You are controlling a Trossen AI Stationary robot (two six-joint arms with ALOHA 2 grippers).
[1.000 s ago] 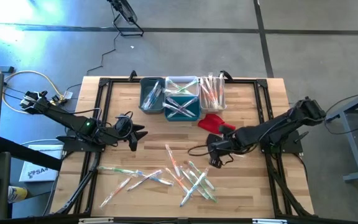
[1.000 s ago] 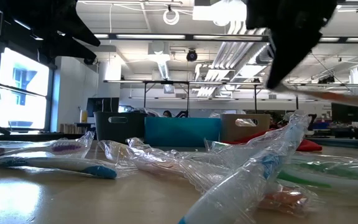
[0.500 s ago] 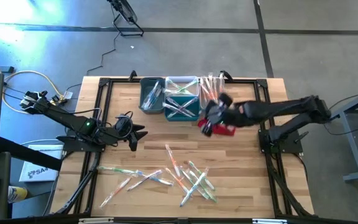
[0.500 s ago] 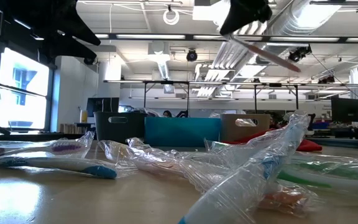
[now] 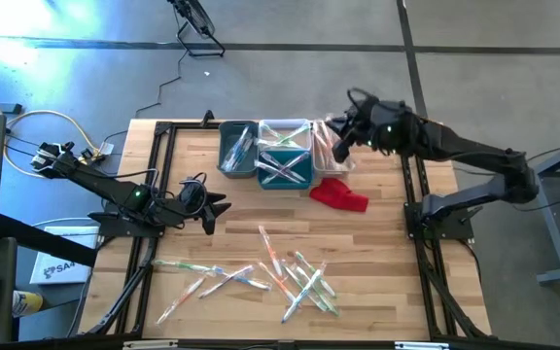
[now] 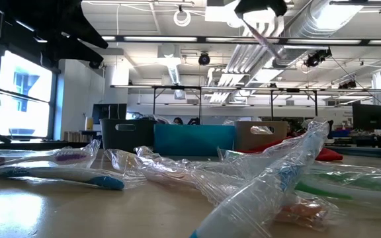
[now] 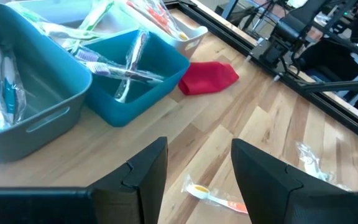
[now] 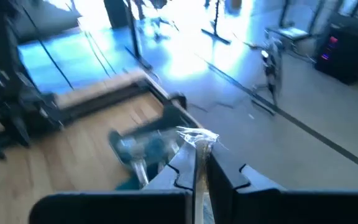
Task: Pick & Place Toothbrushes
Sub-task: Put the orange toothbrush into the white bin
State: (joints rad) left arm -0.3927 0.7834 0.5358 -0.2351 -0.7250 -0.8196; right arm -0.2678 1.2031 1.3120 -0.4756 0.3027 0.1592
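**Right jaws pinch a toothbrush over the white bin**

The jaws of the right gripper (image 5: 340, 142) are shut tight on one wrapped toothbrush (image 8: 196, 144). Its crinkly clear wrapper sticks out past the fingertips in the right wrist view. In the high view, this gripper hangs over the far side of the table, right above the white bin (image 5: 332, 146). The jaws of the left gripper (image 7: 194, 168) are part open and hold nothing. That arm waits well above the wood on the left side of the table.

The step in hand looks like the carry to the bin, almost done. I think the next move is to go down a bit over the white bin and open the jaws, so the toothbrush drops in with the orange ones there.

Many loose toothbrushes (image 5: 297, 278) lie in a messy pile near the front edge of the table (image 5: 377, 253), so lots of work is left. Some cross over each other, and that could make it hard to pick just one.

Next to the white bin sit a teal bin (image 5: 285, 159) and a grey bin (image 5: 237, 151), each with toothbrushes inside. A red cloth (image 5: 339, 193) lies just in front of the white bin. It is beside the bin, not over it, so it should not block the drop.
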